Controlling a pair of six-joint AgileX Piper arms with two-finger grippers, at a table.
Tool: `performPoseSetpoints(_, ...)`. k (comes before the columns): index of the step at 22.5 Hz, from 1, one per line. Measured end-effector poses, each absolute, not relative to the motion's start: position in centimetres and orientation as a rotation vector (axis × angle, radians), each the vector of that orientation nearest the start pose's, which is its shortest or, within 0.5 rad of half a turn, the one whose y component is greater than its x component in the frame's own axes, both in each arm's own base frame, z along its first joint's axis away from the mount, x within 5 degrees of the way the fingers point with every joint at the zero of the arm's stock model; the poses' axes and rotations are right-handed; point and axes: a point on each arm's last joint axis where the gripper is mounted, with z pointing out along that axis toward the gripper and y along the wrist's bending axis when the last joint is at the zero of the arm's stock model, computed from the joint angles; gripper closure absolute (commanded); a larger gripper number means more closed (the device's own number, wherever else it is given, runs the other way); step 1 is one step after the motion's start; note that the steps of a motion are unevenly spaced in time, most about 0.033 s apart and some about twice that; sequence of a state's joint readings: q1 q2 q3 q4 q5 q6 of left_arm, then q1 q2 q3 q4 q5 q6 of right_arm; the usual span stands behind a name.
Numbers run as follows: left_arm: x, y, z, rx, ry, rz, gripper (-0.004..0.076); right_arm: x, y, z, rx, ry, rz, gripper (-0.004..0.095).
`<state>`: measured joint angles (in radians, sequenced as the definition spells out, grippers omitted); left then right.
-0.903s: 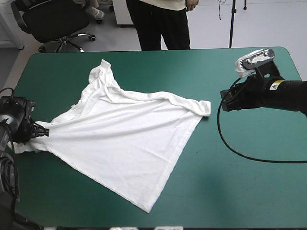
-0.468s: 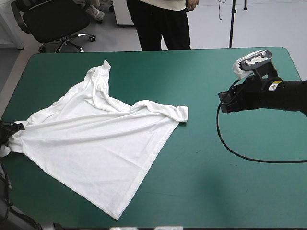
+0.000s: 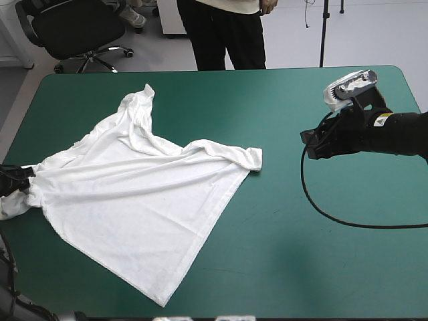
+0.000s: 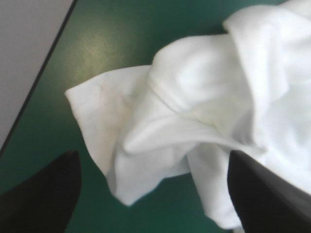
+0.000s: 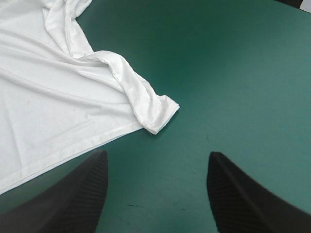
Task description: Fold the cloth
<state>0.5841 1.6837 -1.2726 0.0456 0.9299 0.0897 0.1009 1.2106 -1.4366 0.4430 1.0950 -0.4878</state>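
Observation:
The white T-shirt [image 3: 140,200] lies spread in a rough triangle on the left half of the teal-green cover, creased along its upper side. My left gripper [image 3: 24,179] sits at the table's left edge with its black fingers open. A crumpled sleeve corner [image 4: 160,126] lies loose on the cover between and ahead of them. My right gripper [image 3: 309,143] hovers over the right half, open and holding nothing [image 5: 158,155]. The shirt's rolled right corner [image 5: 154,110] lies a short way ahead of it, apart from the fingers.
The table's left edge [image 4: 34,82] runs close beside the left gripper and the sleeve corner. The teal-green cover [image 3: 321,261] stretches between the shirt's right corner and the right arm, and on to the near edge.
Earlier the left gripper, shut on the sleeve, dragged the T-shirt toward the left edge. Now its fingers have opened and let the sleeve go. The right gripper has edged slightly left.

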Motion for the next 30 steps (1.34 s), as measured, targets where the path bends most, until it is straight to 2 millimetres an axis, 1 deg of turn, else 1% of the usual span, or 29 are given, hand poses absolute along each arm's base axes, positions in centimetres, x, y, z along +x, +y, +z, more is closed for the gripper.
performPoseSetpoints(3, 27.5, 18.1, 28.3, -0.667, 2.683, 0.173, 0.0099, 22.6, 5.8, 44.2, -0.619, 2.184, 0.359, 0.0341)
performPoseSetpoints(6, 26.6, 15.8, 31.5, -0.584, 2.603, 0.107, 0.0115, 22.6, 5.8, 44.2, -0.62, 2.184, 0.36, 0.034)
performPoseSetpoints(7, 26.2, 13.4, 33.3, -0.47, 2.585, 0.053, 0.0118, 22.5, 5.8, 44.2, -0.623, 2.185, 0.36, 0.034)
performPoseSetpoints(8, 26.0, 12.3, 33.9, -0.405, 2.588, 0.031, 0.0131, 22.5, 5.8, 44.2, -0.624, 2.188, 0.361, 0.034)
performPoseSetpoints(9, 25.6, 9.2, 35.0, -0.241, 2.607, -0.052, 0.0139, 22.5, 5.8, 44.2, -0.628, 2.192, 0.363, 0.034)
performPoseSetpoints(10, 25.4, 7.7, 35.4, -0.164, 2.62, -0.092, 0.0157, 22.5, 5.8, 44.1, -0.628, 2.193, 0.363, 0.034)
performPoseSetpoints(11, 24.6, 4.6, 36.2, -0.005, 2.645, -0.172, 0.0167, 22.5, 5.8, 44.1, -0.63, 2.195, 0.364, 0.034)
performPoseSetpoints(12, 24.3, 3.5, 36.5, 0.055, 2.648, -0.192, 0.0173, 22.5, 5.8, 44.1, -0.63, 2.195, 0.364, 0.034)
performPoseSetpoints(13, 23.3, 1.1, 37.5, 0.191, 2.621, -0.216, 0.0173, 22.5, 5.8, 44.1, -0.63, 2.195, 0.364, 0.034)
performPoseSetpoints(14, 22.7, 0.2, 38.1, 0.24, 2.596, -0.221, 0.0173, 22.5, 5.8, 44.1, -0.631, 2.195, 0.363, 0.034)
performPoseSetpoints(15, 21.1, -1.9, 39.0, 0.361, 2.542, -0.241, 0.0173, 22.5, 5.8, 44.1, -0.631, 2.195, 0.363, 0.034)
performPoseSetpoints(16, 19.5, -3.4, 39.4, 0.456, 2.503, -0.264, 0.0173, 22.5, 5.8, 44.1, -0.63, 2.194, 0.363, 0.034)
performPoseSetpoints(18, 16.8, -5.6, 38.6, 0.619, 2.476, -0.319, 0.0173, 22.5, 5.8, 44.2, -0.629, 2.192, 0.362, 0.034)
performPoseSetpoints(19, 15.7, -6.5, 37.4, 0.699, 2.492, -0.349, 0.0173, 22.5, 5.8, 44.2, -0.627, 2.19, 0.361, 0.034)
performPoseSetpoints(21, 13.9, -8.0, 34.1, 0.857, 2.564, -0.4, 0.0173, 22.6, 5.8, 44.2, -0.623, 2.182, 0.358, 0.034)
performPoseSetpoints(22, 13.0, -8.8, 32.0, 0.954, 2.618, -0.42, 0.0173, 22.6, 5.8, 44.2, -0.621, 2.18, 0.357, 0.034)
performPoseSetpoints(24, 11.2, -9.8, 28.9, 1.135, 2.681, -0.43, 0.0173, 22.6, 5.8, 44.3, -0.618, 2.175, 0.355, 0.034)
performPoseSetpoints(27, 9.9, -10.6, 27.1, 1.293, 2.663, -0.394, 0.0173, 22.6, 5.8, 44.3, -0.617, 2.173, 0.355, 0.034)
performPoseSetpoints(30, 9.6, -11.4, 26.6, 1.315, 2.609, -0.353, 0.0173, 22.6, 5.8, 44.3, -0.617, 2.173, 0.355, 0.034)
